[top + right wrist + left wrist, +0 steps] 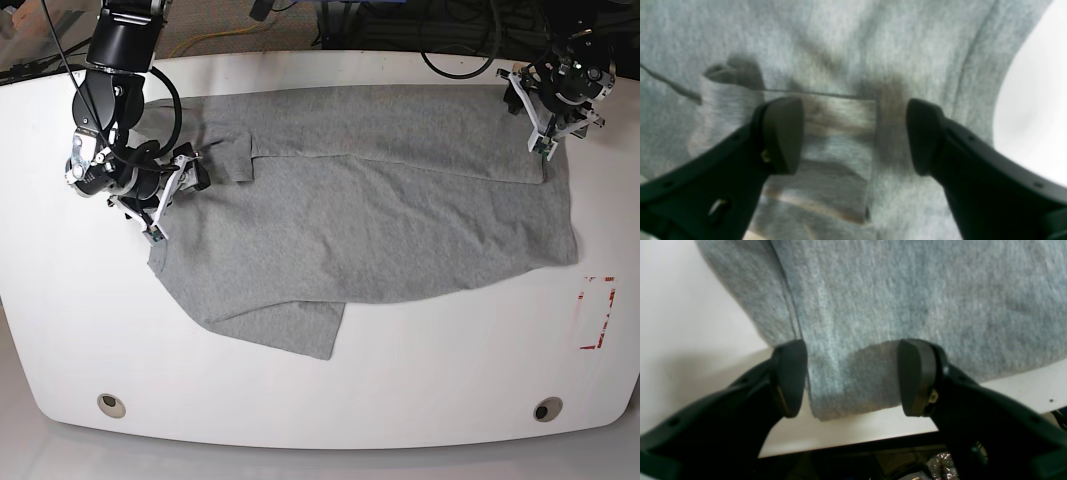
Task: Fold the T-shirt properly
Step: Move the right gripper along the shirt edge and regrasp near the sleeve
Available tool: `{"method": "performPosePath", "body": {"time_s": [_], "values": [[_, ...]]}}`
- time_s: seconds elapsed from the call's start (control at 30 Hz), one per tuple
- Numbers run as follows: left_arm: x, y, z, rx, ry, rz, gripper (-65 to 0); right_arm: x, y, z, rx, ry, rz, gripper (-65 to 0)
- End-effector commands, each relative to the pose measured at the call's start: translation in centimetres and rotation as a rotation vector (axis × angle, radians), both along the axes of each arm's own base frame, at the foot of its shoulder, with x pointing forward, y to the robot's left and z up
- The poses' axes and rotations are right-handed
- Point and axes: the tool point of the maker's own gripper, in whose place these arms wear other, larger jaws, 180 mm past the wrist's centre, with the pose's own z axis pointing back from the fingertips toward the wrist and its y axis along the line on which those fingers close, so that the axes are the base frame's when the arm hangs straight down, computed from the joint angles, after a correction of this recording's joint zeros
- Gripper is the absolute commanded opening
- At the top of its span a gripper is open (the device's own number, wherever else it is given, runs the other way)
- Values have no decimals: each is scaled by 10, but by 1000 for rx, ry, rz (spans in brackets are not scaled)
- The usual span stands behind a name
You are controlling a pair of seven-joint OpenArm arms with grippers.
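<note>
Partly folded, the T-shirt (370,210) lay spread across the white table (300,390), its lettering out of sight. The left gripper (851,376) stood partly open and the right gripper (853,135) wide open over shirt edges, gripping nothing; their arms were cropped.

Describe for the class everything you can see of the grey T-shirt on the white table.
The T-shirt is plain heather-grey knit, soft and slightly fuzzy up close. It lies spread on the white table, partly folded: one strip is turned over along the far edge, and a flap juts toward the near side. Wrinkles cross its middle. No print or tag is visible. The left gripper straddles a corner at the table's edge with open jaws; the right gripper sits open over a folded sleeve.
</note>
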Motion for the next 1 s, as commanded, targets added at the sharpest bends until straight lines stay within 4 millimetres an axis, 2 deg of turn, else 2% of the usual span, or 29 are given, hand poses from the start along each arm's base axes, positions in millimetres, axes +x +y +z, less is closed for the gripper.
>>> {"method": "performPosePath", "body": {"time_s": [0.0, 0.17, 0.37, 0.5, 0.67, 0.73, 0.87, 0.97], "values": [[5, 3, 7, 9, -26, -6, -265, 11, -2, 12, 3, -51, 0, -192], [5, 3, 7, 9, -26, -6, -265, 9, -2, 10, 3, -45, 0, -211], [5, 3, 7, 9, -26, -6, -265, 5, 7, 6, 26, -36, 2, -339], [5, 3, 7, 9, -26, -6, -265, 4, 9, 4, 28, -30, 1, -325], [5, 3, 7, 9, -26, -6, -265, 5, 9, 4, 28, -32, 0, -341], [5, 3, 7, 9, -26, -6, -265, 5, 9, 4, 28, -32, 0, -371], [5, 3, 7, 9, -26, -6, -265, 6, 9, 5, 26, -38, 2, -490], [5, 3, 7, 9, -26, -6, -265, 7, 9, 6, 26, -41, 2, -542]]}}
